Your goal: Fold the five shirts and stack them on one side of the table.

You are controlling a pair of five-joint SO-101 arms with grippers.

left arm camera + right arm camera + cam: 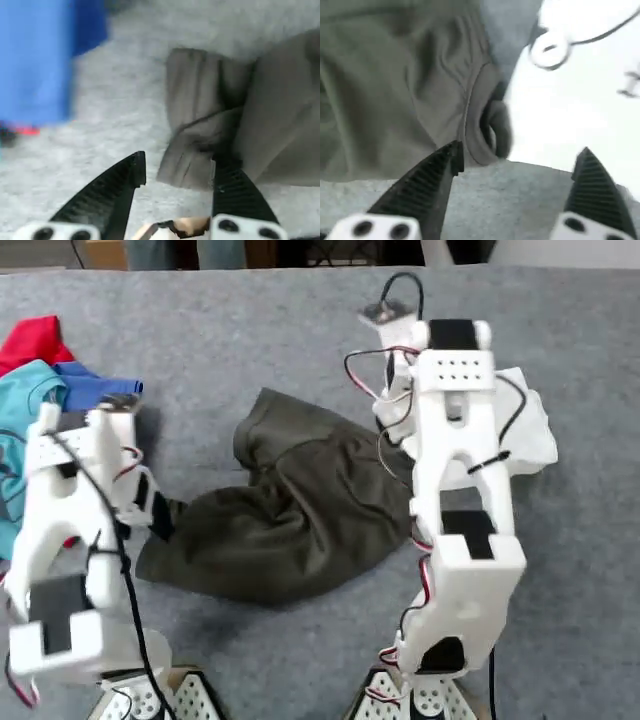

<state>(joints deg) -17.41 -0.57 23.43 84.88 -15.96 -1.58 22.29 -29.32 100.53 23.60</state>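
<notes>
An olive shirt [300, 500] lies crumpled in the middle of the grey table. My left gripper [177, 172] is open and low at the shirt's left edge, with a folded corner of the olive shirt [195, 150] partly between its jaws. In the high view the left gripper [158, 512] sits at that same edge. My right gripper [519, 162] is open a little way above the table, in front of the olive shirt's collar [487, 125], beside a white shirt [570, 115]. The right arm [455, 440] stands over the olive shirt's right edge.
A pile with a red shirt [30, 340], a teal shirt [25, 405] and a blue shirt [95, 388] lies at the far left, the blue shirt [40, 60] close to the left gripper. The white shirt [530, 430] lies under the right arm. The grey table [250, 330] is bare at the back.
</notes>
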